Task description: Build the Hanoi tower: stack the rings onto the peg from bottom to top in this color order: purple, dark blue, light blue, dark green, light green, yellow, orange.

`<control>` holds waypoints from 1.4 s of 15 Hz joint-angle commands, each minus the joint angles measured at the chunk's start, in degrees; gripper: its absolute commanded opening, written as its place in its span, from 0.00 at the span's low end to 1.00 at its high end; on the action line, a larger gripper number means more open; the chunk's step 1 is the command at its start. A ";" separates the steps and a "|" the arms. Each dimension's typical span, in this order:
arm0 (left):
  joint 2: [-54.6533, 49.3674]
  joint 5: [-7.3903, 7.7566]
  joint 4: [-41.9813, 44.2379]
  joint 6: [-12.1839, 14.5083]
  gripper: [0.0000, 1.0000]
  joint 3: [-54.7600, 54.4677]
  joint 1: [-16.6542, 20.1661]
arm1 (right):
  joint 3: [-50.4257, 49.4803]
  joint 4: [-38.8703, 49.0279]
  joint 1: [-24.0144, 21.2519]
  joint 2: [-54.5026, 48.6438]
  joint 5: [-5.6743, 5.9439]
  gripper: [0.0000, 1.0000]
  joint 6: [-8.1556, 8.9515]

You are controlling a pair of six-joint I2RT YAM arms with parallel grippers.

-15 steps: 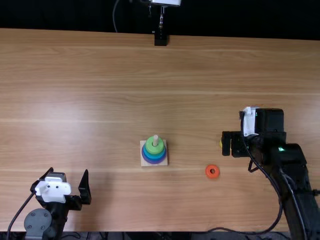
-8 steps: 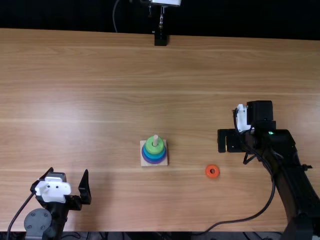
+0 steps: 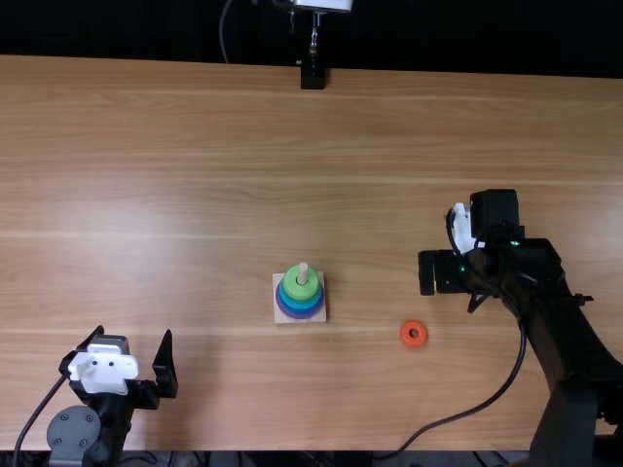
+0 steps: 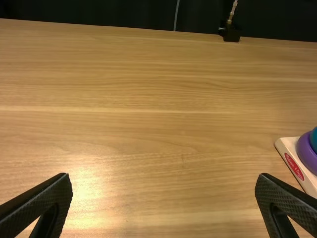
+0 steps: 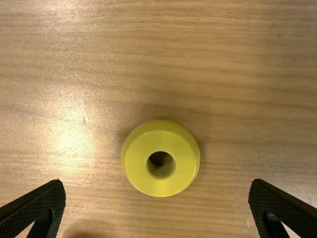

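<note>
In the top view, with twelve o'clock at the far edge, the right gripper (image 3: pixel 435 273) is above the surface (image 3: pixel 195 146), on the right half. In the right wrist view its two fingers are wide apart, and between them one sees the yellow ring (image 5: pixel 136 166), which lies flat, with its hole upward; neither finger touches it. From this gripper, the orange ring (image 3: pixel 414 343) lies flat on the surface between six and seven o'clock, rather near.

Close to nine o'clock of the right gripper, farther away, there is the wooden base (image 3: pixel 280 319) with its upright peg (image 3: pixel 303 275). On the peg, the purple ring (image 4: pixel 307 154) is at the bottom, then come blue rings, and green is on top; the tip of the peg comes out above. The orange ring is well apart from this base, between three and four o'clock of it.

The left gripper (image 3: pixel 133 336) is at the near left part, its fingers also wide apart and with nothing between them. The base is between two and three o'clock from it.
</note>
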 commanded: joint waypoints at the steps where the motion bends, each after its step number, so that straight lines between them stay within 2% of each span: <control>1: -0.67 0.41 -4.50 0.64 1.00 -6.37 0.17 | 2.46 0.44 0.37 0.90 0.53 1.00 0.45; 4: -0.67 0.41 -4.50 0.64 1.00 -6.37 0.17 | 2.98 0.76 0.28 4.77 0.53 1.00 0.45; 21: -0.67 0.41 -4.50 0.64 1.00 -6.37 0.17 | 3.07 0.76 0.19 8.64 0.53 1.00 0.55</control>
